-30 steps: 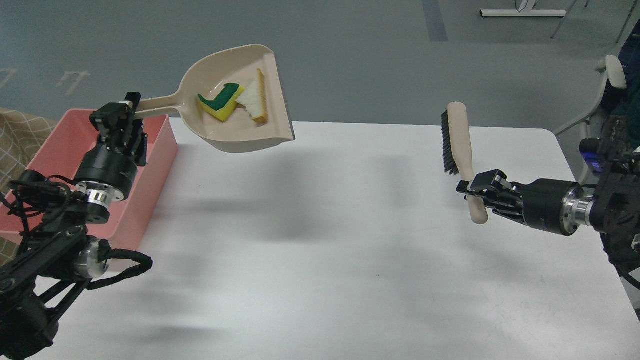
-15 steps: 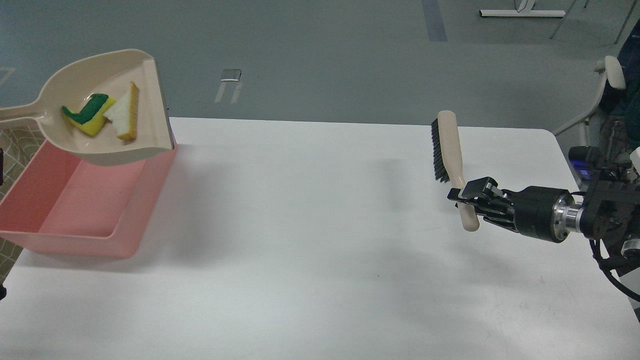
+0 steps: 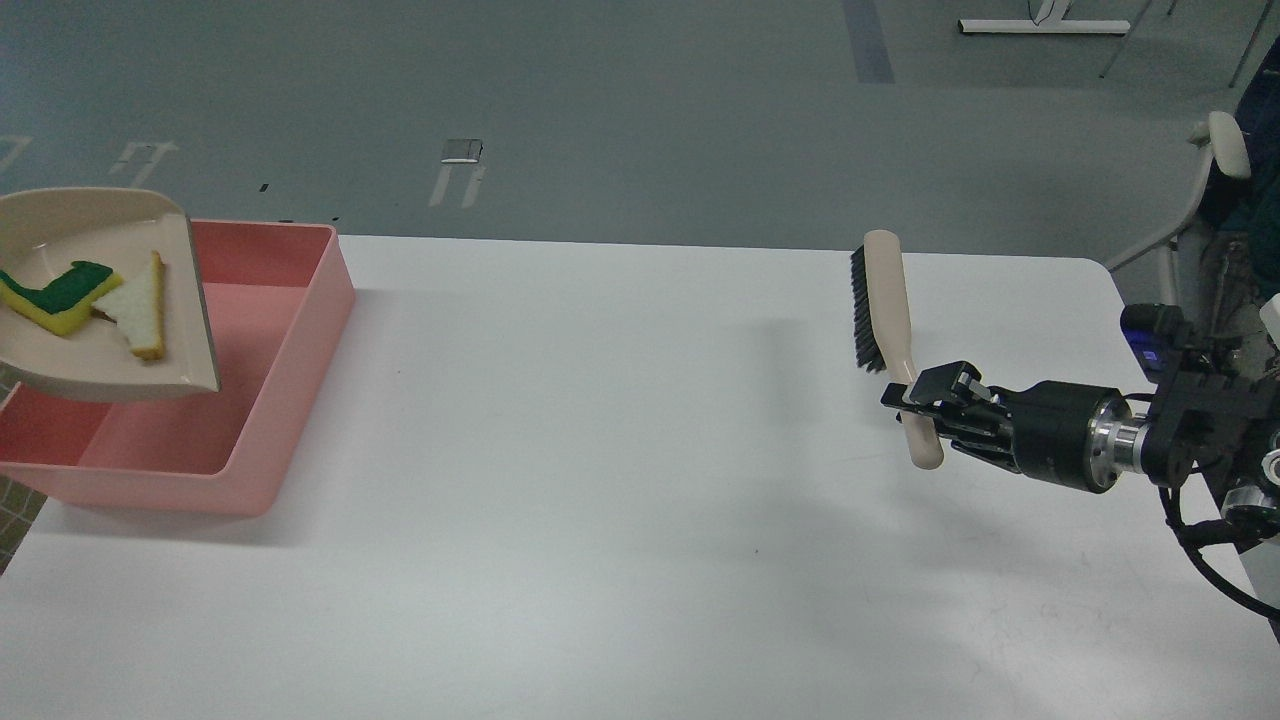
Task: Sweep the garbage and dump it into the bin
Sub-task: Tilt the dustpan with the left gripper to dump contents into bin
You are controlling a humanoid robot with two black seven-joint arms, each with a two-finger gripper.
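The beige dustpan (image 3: 60, 350) hangs over the left part of the pink bin (image 3: 290, 340) at the table's left edge. In the pan lie the garbage scraps: a yellow sponge piece with a green layer (image 3: 55, 297) and a pale crust-like strip (image 3: 137, 318). The pan's handle and my left gripper are out of view past the left edge. My right gripper (image 3: 925, 395) is shut on the handle of the beige black-bristled brush (image 3: 880, 305), held upright above the table's right side.
The white table (image 3: 620, 480) stretches between the bin and the right arm. A chair (image 3: 1215, 180) stands beyond the table's far right corner. Grey floor lies behind the table.
The dustpan with both scraps has moved left and down over the bin. My left arm has left the view. The right gripper with the brush has drifted slightly left and lower.
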